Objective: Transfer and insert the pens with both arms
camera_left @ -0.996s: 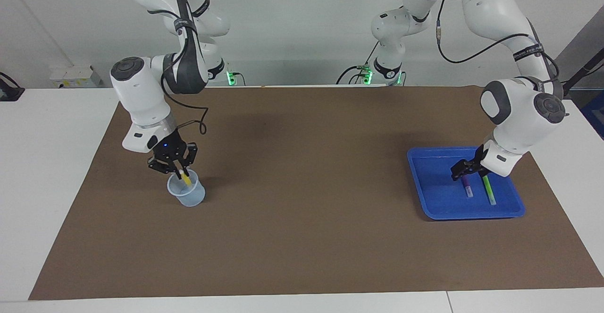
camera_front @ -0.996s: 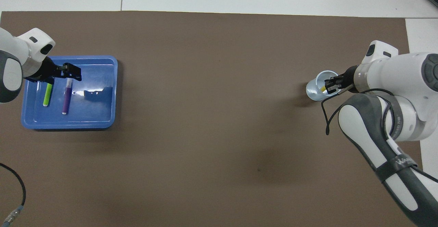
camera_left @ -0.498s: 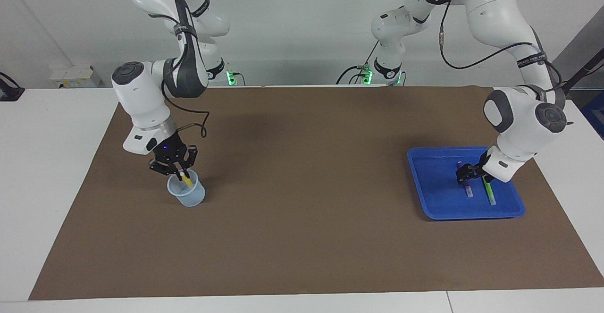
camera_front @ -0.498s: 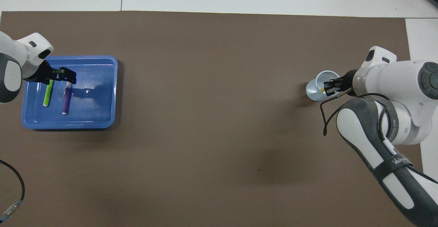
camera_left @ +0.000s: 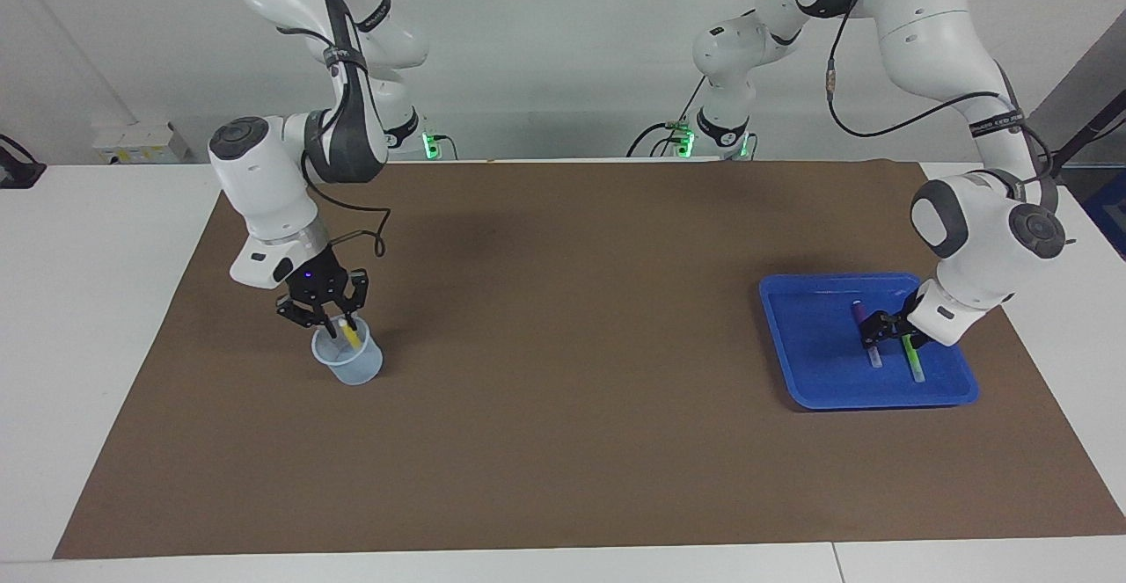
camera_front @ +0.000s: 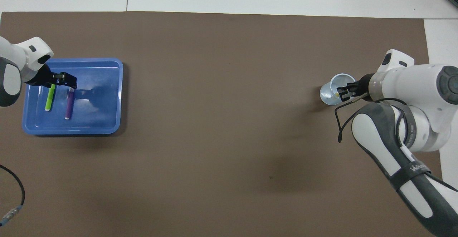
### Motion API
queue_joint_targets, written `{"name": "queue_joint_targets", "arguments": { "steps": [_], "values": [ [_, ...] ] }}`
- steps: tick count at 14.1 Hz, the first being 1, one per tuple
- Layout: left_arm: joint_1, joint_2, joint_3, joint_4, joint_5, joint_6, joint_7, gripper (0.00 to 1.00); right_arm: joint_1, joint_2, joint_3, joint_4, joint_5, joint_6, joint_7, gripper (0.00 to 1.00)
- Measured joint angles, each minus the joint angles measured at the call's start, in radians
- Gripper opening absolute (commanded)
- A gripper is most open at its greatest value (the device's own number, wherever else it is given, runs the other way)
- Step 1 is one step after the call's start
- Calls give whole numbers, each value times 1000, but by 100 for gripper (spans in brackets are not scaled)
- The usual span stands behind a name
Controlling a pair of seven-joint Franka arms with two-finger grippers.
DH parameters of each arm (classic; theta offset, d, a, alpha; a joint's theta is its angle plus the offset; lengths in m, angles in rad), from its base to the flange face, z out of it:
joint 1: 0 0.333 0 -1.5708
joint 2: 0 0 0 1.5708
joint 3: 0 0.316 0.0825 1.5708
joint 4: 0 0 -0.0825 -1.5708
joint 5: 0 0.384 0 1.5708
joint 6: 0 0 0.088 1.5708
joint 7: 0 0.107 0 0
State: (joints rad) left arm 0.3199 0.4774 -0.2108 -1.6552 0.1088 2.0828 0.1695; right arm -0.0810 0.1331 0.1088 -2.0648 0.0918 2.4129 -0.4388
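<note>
The purple pen (camera_left: 873,354) and the green pen (camera_left: 913,363) lie side by side in a blue tray (camera_left: 809,337) toward the left arm's end of the table. My left gripper (camera_left: 880,337) is low in the tray, open, its fingers down at the purple pen (camera_front: 68,104), beside the green pen (camera_front: 49,99). The yellow pen (camera_left: 349,335) stands tilted in a clear plastic cup (camera_left: 352,368) toward the right arm's end. My right gripper (camera_left: 327,326) is open just above the cup's rim, still at the yellow pen (camera_front: 337,94).
A brown mat (camera_left: 563,302) covers most of the white table. The tray (camera_front: 103,101) and the cup (camera_front: 327,95) are the only containers on it. A black cable (camera_front: 18,194) hangs in the air from the left arm.
My left gripper has come lower into the tray, down onto the purple pen. My right gripper has come slightly lower, opening at the yellow pen, which stays in the cup.
</note>
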Motion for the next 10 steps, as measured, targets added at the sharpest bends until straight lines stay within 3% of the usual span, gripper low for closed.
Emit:
{"name": "queue_joint_targets", "arguments": {
  "steps": [2, 10],
  "values": [
    [0, 2, -1, -10, 0, 0, 5, 78, 0, 0, 0, 0, 0, 0, 0, 100],
    [12, 2, 1, -54, 0, 8, 51, 70, 0, -18, 3, 45, 47, -87, 8, 100]
  ]
}}
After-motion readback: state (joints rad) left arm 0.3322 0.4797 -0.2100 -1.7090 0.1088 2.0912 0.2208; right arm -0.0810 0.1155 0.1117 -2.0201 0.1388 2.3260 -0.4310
